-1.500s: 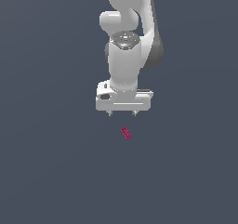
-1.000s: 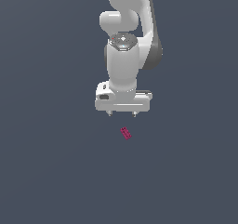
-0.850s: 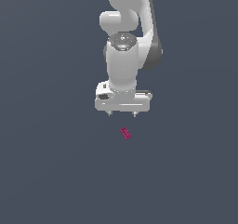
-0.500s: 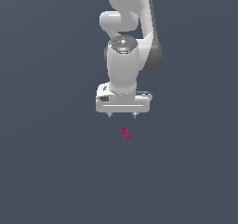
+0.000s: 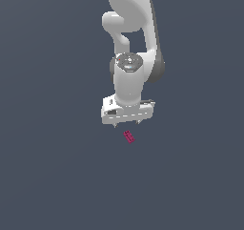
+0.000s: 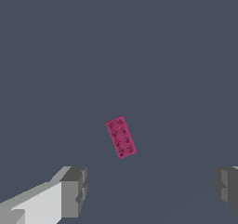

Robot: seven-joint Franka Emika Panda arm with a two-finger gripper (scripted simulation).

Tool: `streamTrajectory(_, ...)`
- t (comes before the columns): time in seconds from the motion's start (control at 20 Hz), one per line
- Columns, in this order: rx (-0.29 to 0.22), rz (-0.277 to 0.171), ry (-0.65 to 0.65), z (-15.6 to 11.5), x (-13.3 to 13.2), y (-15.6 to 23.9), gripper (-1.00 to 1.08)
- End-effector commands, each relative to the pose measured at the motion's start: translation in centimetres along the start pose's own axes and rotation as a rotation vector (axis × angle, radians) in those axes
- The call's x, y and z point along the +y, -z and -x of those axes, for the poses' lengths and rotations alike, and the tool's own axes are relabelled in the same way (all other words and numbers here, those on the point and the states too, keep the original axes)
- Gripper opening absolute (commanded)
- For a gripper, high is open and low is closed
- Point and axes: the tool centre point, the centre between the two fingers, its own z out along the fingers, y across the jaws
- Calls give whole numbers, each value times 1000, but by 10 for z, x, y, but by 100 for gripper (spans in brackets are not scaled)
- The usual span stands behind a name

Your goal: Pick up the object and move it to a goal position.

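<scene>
While the little pink block [image 5: 128, 137] [image 6: 121, 137] lies flat on the gray floor [image 5: 57, 176], the white claw [image 5: 127, 123] hangs just above it, fingers [image 6: 74, 192] spread wide apart.

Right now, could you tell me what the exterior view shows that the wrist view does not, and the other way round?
Only the exterior view shows the whole white arm reaching down, with its claw above the block. Only the wrist view shows the studs clearly in two rows on the block's top. Both show the magenta-pink block lying free on the dark grey floor, untouched by the claw.
</scene>
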Motion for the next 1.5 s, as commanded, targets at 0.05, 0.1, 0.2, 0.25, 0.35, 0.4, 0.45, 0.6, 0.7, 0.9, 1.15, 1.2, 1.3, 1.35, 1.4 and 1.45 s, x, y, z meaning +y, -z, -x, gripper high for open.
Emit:
streamTrajectory(0.05,-12,1,101,1,-4,-22,100)
streamTrajectory(0.1,-16,1,131,1,-5,-28,100)
streamTrajectory(0.2,-22,0,187,2,-8,-40,100)
streamTrajectory(0.25,-24,-1,212,2,-9,-46,100)
streamTrajectory(0.35,-29,-3,258,3,-11,-56,100)
streamTrajectory(0.4,-31,-4,279,3,-12,-60,100)
streamTrajectory(0.45,-33,-5,298,4,-13,-64,100)
streamTrajectory(0.6,-37,-8,344,5,-16,-74,100)
streamTrajectory(0.7,-39,-10,367,5,-17,-79,100)
streamTrajectory(0.9,-41,-12,394,6,-18,-85,100)
streamTrajectory(1.15,-42,-12,392,6,-18,-86,100)
streamTrajectory(1.2,-42,-12,392,7,-18,-88,100)
streamTrajectory(1.3,-42,-12,392,7,-18,-93,100)
streamTrajectory(1.35,-42,-12,393,7,-19,-97,100)
streamTrajectory(1.4,-42,-12,394,8,-19,-101,100)
streamTrajectory(1.45,-42,-12,394,8,-19,-106,100)
